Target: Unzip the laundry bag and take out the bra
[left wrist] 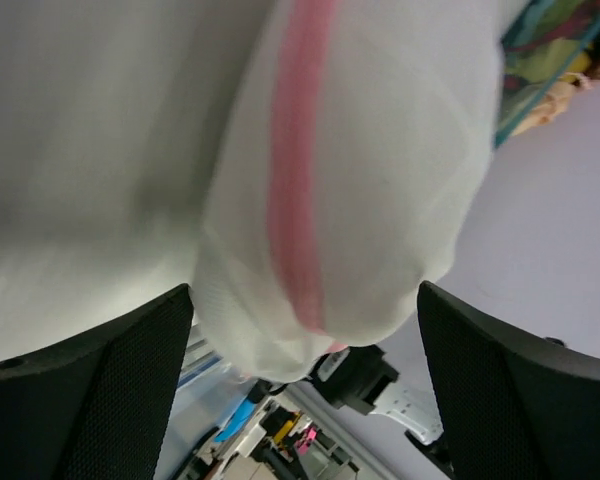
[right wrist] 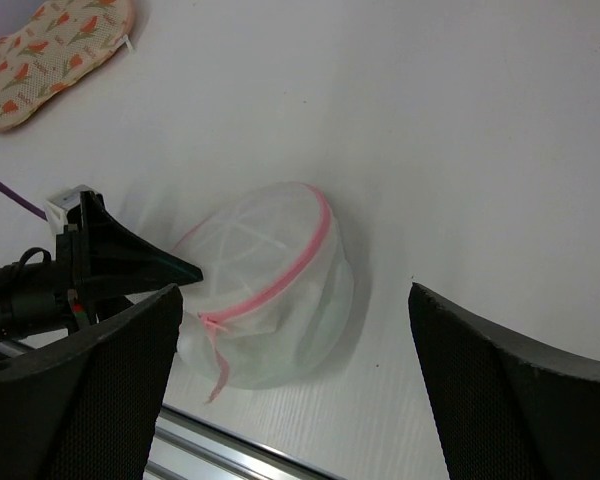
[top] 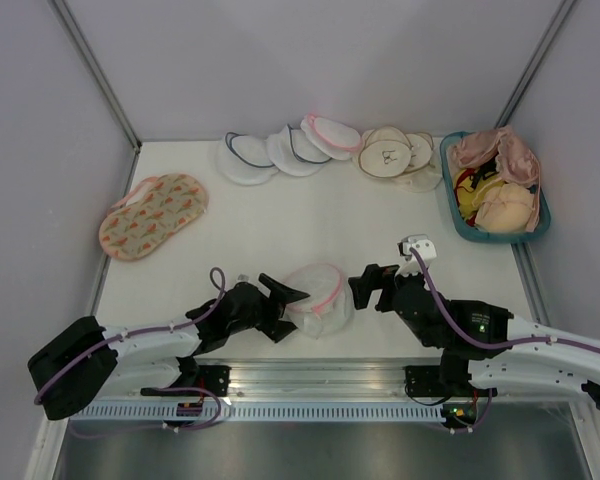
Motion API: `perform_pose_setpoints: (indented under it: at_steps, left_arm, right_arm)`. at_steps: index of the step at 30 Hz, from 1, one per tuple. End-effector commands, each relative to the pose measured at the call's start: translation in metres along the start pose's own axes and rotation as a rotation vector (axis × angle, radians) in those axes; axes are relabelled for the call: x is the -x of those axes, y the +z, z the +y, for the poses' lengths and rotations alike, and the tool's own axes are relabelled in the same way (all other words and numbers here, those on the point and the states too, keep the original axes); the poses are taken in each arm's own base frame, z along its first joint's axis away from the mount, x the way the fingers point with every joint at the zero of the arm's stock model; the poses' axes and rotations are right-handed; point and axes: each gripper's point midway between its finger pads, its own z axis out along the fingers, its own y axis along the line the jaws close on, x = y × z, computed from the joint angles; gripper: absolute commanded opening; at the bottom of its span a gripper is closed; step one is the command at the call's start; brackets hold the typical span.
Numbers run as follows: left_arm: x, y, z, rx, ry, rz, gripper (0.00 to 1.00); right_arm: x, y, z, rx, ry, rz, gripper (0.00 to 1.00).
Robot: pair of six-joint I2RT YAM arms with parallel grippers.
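Observation:
The laundry bag [top: 318,298], a domed white mesh pouch with pink zipper trim, lies near the table's front edge between both arms. My left gripper [top: 298,312] is open, its jaws on either side of the bag's left end; in the left wrist view the bag [left wrist: 380,180] fills the space above the spread fingers [left wrist: 120,390]. My right gripper [top: 356,290] is open and empty just right of the bag, not touching it. In the right wrist view the bag [right wrist: 270,290] is zipped, its pink pull tab [right wrist: 218,365] hanging at the near end. The bra is hidden inside.
An orange floral bag [top: 152,215] lies at the left. White pouches with dark blue trim [top: 255,155], another pink-trimmed pouch [top: 332,135] and beige round pouches [top: 390,155] line the back. A teal basket [top: 458,215] with peach bras [top: 505,205] stands at the right. A metal rail [top: 320,375] runs along the front edge.

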Motion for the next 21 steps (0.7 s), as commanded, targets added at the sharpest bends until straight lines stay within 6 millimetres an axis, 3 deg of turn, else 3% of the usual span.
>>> perform_pose_setpoints:
  at_steps: [1, 5, 12, 14, 19, 21]
  left_arm:
    - [-0.003, -0.001, -0.068, -0.227, -0.048, -0.02, 0.93]
    - [0.005, -0.004, -0.081, -0.285, -0.017, -0.069, 0.83]
    - [0.007, -0.019, -0.088, -0.269, 0.107, -0.104, 0.83]
    - [0.021, -0.021, -0.069, -0.181, 0.136, -0.18, 0.84]
    - [0.054, -0.033, -0.062, -0.223, 0.088, -0.328, 0.81]
    - [0.056, -0.033, -0.066, -0.218, 0.101, -0.342, 0.8]
  right_arm:
    - [0.005, -0.002, -0.008, -0.026, 0.006, -0.026, 0.98]
    - [0.006, -0.005, -0.011, -0.02, 0.021, -0.034, 0.98]
    - [0.005, -0.005, -0.013, -0.023, 0.027, -0.031, 0.98]
    - [0.005, -0.006, -0.014, -0.025, 0.029, -0.031, 0.98]
    - [0.002, -0.003, -0.009, -0.009, 0.029, -0.026, 0.98]
    - [0.002, -0.002, -0.008, -0.01, 0.02, -0.022, 0.98]
